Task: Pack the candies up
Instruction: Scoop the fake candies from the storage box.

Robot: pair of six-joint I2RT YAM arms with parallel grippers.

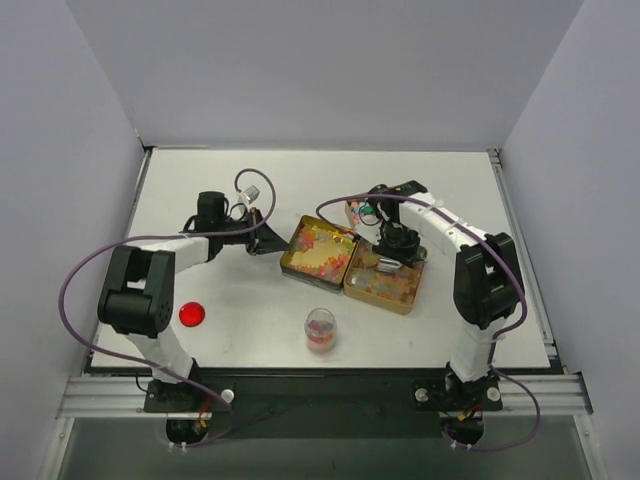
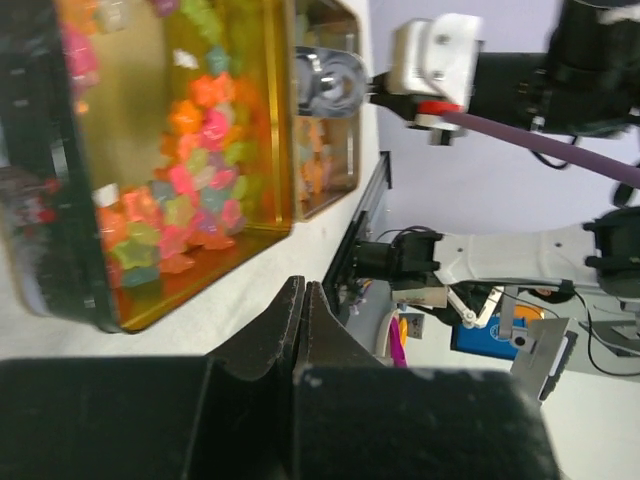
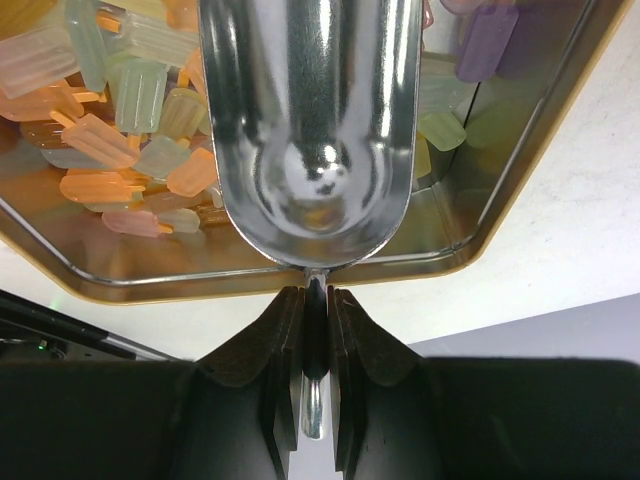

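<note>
Two open gold tins sit mid-table. The left tin (image 1: 316, 250) holds bright star-shaped candies (image 2: 190, 180). The right tin (image 1: 383, 283) holds pastel popsicle-shaped candies (image 3: 110, 135). My right gripper (image 3: 316, 296) is shut on the handle of a metal scoop (image 3: 310, 130). The scoop's empty bowl hangs low over the right tin, next to those candies. From above, the right gripper (image 1: 392, 258) shows over that tin. My left gripper (image 2: 303, 292) is shut on nothing and is moving above the table just off the left tin's left edge, where the left gripper (image 1: 268, 242) shows from above.
A small clear jar (image 1: 320, 329) with some candies in it stands in front of the tins. A red round lid (image 1: 191, 314) lies by the left arm's base. A third candy container (image 1: 358, 212) sits behind the right gripper. Purple cables loop over both arms.
</note>
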